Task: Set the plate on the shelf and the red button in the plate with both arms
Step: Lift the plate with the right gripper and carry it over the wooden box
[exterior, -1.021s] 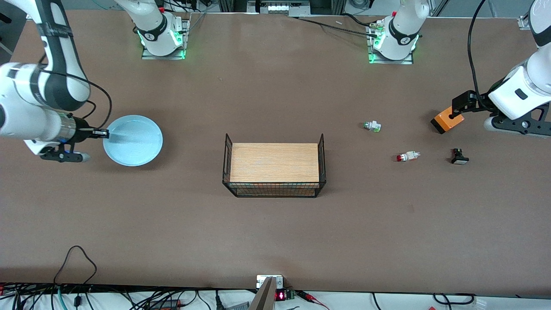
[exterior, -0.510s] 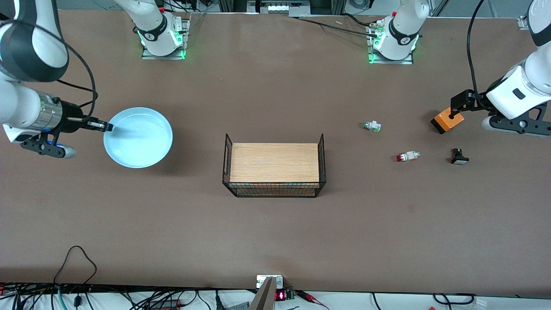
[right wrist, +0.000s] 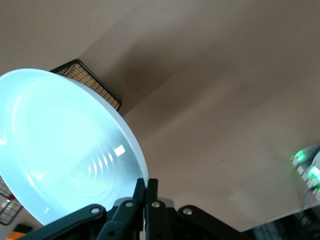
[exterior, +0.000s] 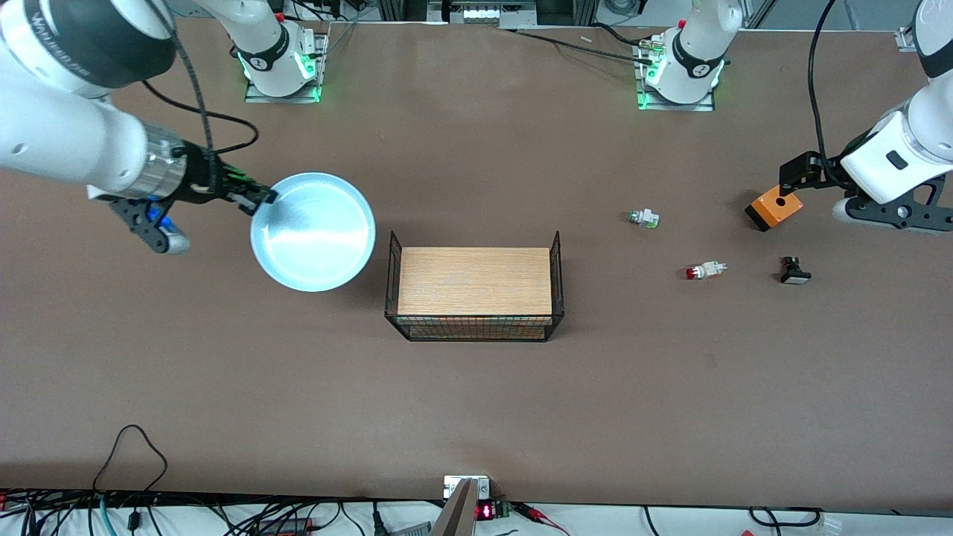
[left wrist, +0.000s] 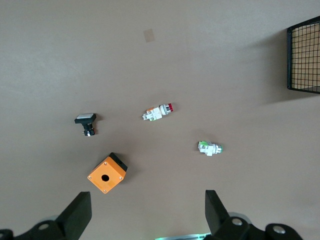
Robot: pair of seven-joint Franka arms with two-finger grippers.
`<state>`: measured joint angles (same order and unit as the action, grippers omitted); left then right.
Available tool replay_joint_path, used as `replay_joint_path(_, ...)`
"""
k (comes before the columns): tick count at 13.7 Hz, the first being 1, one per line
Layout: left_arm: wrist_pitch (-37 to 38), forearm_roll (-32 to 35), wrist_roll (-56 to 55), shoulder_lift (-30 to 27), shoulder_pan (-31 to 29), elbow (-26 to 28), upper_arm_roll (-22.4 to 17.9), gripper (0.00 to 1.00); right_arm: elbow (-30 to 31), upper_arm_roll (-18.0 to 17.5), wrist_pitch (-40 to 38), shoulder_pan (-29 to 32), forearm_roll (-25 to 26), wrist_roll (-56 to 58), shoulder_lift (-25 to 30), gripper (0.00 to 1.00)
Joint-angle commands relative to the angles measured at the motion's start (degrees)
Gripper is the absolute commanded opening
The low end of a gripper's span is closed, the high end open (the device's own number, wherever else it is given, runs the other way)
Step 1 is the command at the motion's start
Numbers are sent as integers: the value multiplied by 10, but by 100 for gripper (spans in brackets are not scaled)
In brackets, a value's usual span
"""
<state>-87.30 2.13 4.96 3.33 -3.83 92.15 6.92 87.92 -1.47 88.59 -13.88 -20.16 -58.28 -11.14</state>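
Pale blue and round, the plate is up in the air, pinched at its rim by the right hand, whose two fingers are pressed together on the edge. In the right wrist view the plate is tilted and the fingers grip its rim. The plate hangs over the brown surface, just beside the wire basket at the end that faces the right arm. A wooden board lies inside the basket.

The red button lies on its side on the surface, toward the left arm's end, and nothing touches it. The green button lies farther from the front camera than the red one. The black button lies beside the red one, closer to the left arm's end. The orange box, with a round hole in its top, stands near the black button and farther from the camera.

The left hand hovers above this group with its fingers wide apart and holds nothing. In the left wrist view the red button, the green button, the black button and the orange box all lie below it.
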Motion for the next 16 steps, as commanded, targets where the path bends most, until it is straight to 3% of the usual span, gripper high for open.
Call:
replay_joint_path(1, 8, 10, 3, -10, 1, 4, 0, 100, -23, 6, -3, -62, -13, -123, -22, 0)
replay_joint_path(5, 7, 10, 3, -10, 1, 4, 0, 100, -25, 6, 64, -135, -11, -220, -38, 0)
replay_joint_path(11, 6, 10, 2, -8, 2, 3, 0, 100, -24, 8, 186, -169, -12, -247, -62, 0)
replay_joint_path(16, 3, 10, 2, -6, 2, 3, 0, 100, -23, 8, 217, -181, -11, -244, -98, 0)
